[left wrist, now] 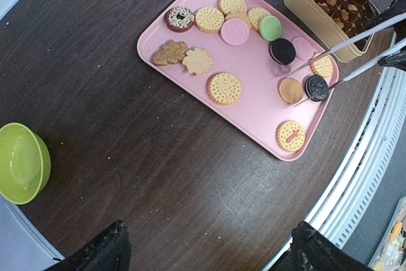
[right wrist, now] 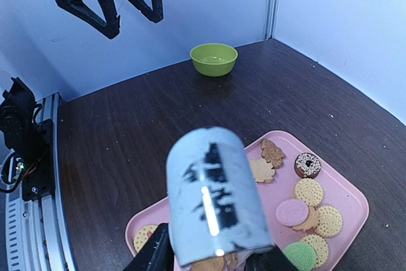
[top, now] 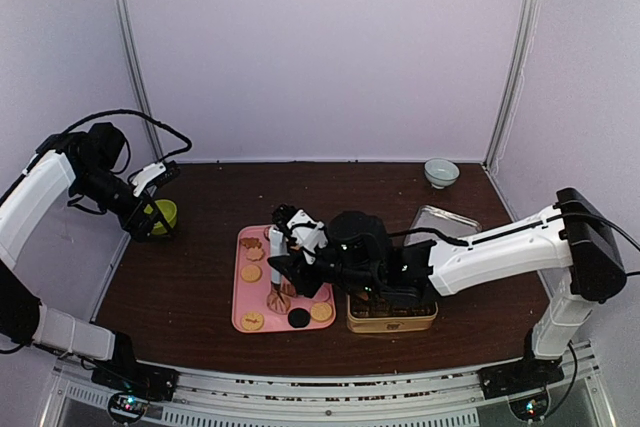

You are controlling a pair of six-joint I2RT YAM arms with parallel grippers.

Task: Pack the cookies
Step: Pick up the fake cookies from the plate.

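Top view: the cookies (top: 252, 273) lie on a pink tray (top: 243, 299), where the right gripper (top: 285, 252) pinches metal tongs (top: 277, 282). Left wrist view: the left gripper (left wrist: 212, 252) has its fingers (left wrist: 114, 249) spread wide; the tongs' 2 tips flank a tan cookie (left wrist: 315, 87). Right wrist view: 2 fingers (right wrist: 152, 255) clamp the tongs' bend.

left arm (top: 35, 197) and right arm (top: 500, 247) both chunky white links with black joints, black cables looping off the left one, left hand (right wrist: 133, 20) mostly black, skeleton-y triangular fingers
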